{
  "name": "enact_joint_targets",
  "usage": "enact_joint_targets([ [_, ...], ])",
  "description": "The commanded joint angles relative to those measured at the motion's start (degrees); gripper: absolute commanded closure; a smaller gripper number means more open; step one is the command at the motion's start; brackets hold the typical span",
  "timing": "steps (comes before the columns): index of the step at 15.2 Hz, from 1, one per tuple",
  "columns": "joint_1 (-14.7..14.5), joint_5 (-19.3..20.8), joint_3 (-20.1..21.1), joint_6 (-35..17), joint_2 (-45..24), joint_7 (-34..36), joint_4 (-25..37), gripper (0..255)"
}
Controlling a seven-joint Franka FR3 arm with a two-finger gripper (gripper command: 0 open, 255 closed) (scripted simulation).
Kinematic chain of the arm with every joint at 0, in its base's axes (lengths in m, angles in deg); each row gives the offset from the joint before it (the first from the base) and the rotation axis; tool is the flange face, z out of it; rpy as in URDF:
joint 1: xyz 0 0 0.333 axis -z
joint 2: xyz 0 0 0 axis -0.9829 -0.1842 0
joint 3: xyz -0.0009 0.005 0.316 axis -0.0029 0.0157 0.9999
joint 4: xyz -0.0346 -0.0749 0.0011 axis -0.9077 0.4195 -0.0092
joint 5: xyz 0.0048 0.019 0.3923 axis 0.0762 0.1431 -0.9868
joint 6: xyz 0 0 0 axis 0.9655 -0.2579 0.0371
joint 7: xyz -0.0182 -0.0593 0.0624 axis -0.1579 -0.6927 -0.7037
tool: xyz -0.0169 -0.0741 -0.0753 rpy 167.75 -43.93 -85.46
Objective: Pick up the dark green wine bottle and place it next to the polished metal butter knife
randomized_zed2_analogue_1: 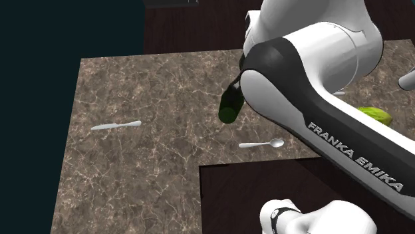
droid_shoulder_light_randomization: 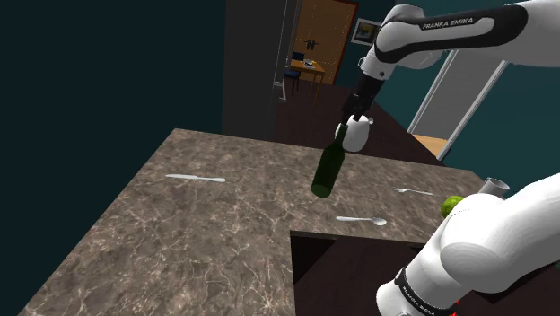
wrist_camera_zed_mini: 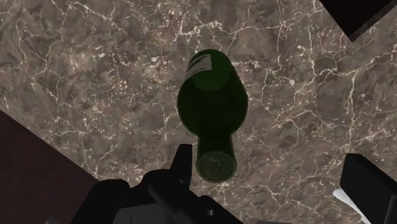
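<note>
Straddling the green bottle's neck, the pincer gapes wide.

Dark green bottle, knife well apart

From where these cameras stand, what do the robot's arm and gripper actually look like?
The arm is a chain of rounded, glossy white shells with dark grey bands at the joints. One band carries white FRANKA EMIKA lettering. Its gripper is all black, with two flat, blocky fingers.
</note>
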State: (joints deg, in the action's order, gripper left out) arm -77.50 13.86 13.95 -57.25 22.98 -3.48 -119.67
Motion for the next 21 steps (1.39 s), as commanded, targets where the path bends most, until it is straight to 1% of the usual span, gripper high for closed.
enact_joint_targets([
  [1,-0.2,-0.9,-2.4,-2.0,-3.8,-3.6,1.4,0],
  [2,-0.3,-1.5,-3.6,-2.8,-5.8,-5.3,2.2,0],
  [3,-0.3,-1.5,-3.6,-2.9,-5.9,-5.4,2.2,0],
  [10,-0.5,-2.3,-4.1,-8.9,-8.0,-6.0,-1.9,0],
  [18,-0.5,-2.3,-4.1,-8.9,-8.0,-6.0,-1.8,0],
  [19,-0.5,-2.3,-4.1,-8.9,-8.0,-6.0,-1.8,255],
  [21,-0.5,-2.3,-4.1,-8.9,-8.0,-6.0,-1.8,255],
])
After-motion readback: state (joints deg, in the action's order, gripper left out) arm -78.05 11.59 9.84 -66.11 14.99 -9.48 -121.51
